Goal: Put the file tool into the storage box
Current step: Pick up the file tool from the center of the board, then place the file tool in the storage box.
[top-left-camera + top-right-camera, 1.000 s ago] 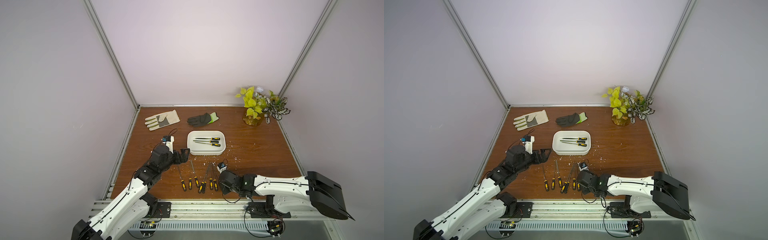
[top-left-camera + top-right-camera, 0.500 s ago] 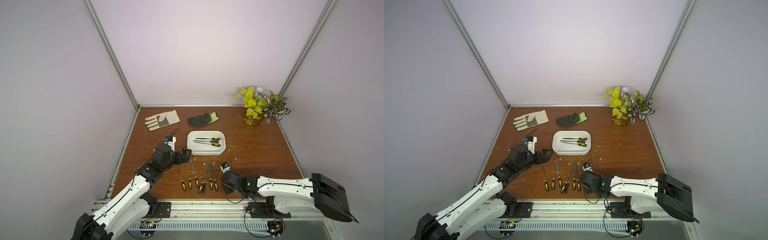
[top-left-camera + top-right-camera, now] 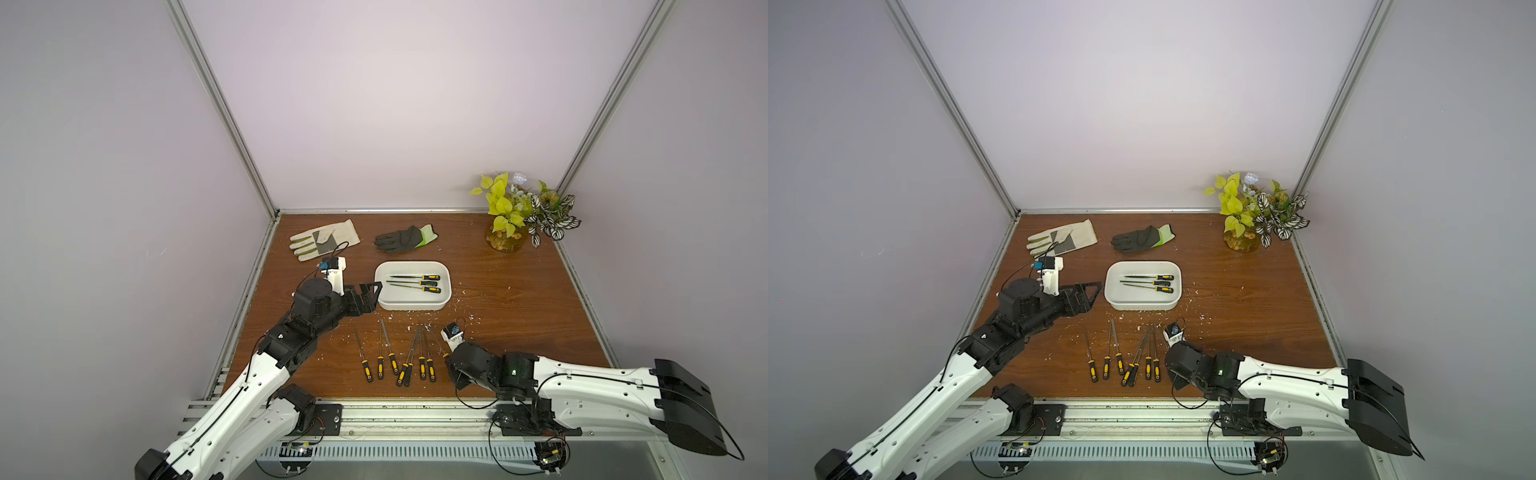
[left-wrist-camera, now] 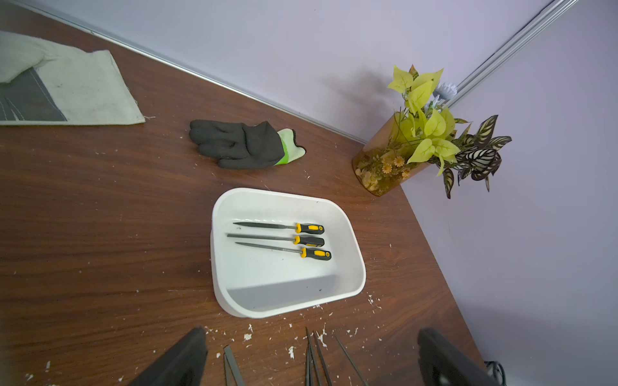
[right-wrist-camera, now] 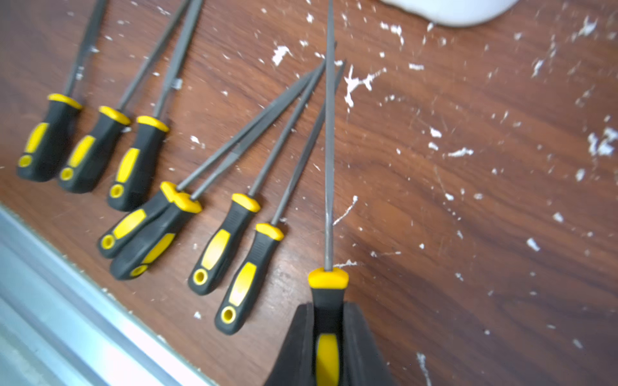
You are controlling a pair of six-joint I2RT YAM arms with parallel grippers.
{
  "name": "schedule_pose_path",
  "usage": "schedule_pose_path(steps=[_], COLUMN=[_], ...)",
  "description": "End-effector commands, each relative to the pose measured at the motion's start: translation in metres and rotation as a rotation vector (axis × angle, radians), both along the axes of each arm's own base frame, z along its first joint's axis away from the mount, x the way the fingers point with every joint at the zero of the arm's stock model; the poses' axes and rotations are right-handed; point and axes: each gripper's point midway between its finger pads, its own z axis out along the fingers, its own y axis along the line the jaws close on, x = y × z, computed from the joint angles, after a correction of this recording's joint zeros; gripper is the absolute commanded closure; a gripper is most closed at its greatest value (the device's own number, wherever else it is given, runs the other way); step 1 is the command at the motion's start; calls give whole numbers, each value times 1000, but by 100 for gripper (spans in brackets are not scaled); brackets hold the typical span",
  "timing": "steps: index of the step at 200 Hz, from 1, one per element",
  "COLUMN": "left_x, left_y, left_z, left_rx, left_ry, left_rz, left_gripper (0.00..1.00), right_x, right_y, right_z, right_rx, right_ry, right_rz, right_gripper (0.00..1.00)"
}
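One file sits clamped by its black-and-yellow handle between the closed-down jaws of the right gripper, at the front of the table, its shaft pointing toward the box; whether it is clear of the wood cannot be told. Seven loose files lie in a rough row just beside it, handles toward the robot, two of them crossed, and in the right wrist view the held shaft passes across the tips of the nearest ones. The box stands further back, mid-table, apart from the row, with three files side by side inside it, handles to the robot's right. The left gripper hovers just beside the box's left end, fingers spread wide, nothing between them. White chips litter the wood around the box and the row. At the back lie a pale glove and a black glove, and a plant in an amber vase stands in the back right corner.
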Motion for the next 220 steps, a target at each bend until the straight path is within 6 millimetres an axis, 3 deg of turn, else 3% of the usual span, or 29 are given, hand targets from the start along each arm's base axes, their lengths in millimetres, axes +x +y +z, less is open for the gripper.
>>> schedule_pose_path(steps=[1, 42, 79, 105, 125, 165, 220], left_x=[3, 14, 21, 25, 27, 29, 25], left_y=[-1, -3, -7, -11, -16, -19, -9], left_z=[1, 16, 21, 16, 11, 7, -3], left_rx=[43, 31, 31, 25, 20, 12, 58], left_ry=[6, -21, -23, -13, 3, 20, 33], left_rz=[-4, 19, 19, 9, 0, -6, 16], left_gripper=[0, 0, 0, 0, 0, 0, 0], right_x=[-1, 2, 17, 46, 78, 139, 174], right_y=[11, 27, 30, 30, 40, 51, 50], right_z=[23, 65, 102, 138, 153, 156, 118], right_rx=[13, 122, 159, 146, 154, 73, -21], right_ry=[-47, -135, -274, -403, -420, -497, -574], right_rz=[89, 154, 151, 124, 158, 238, 436], right_gripper=[98, 100, 100, 100, 100, 100, 100])
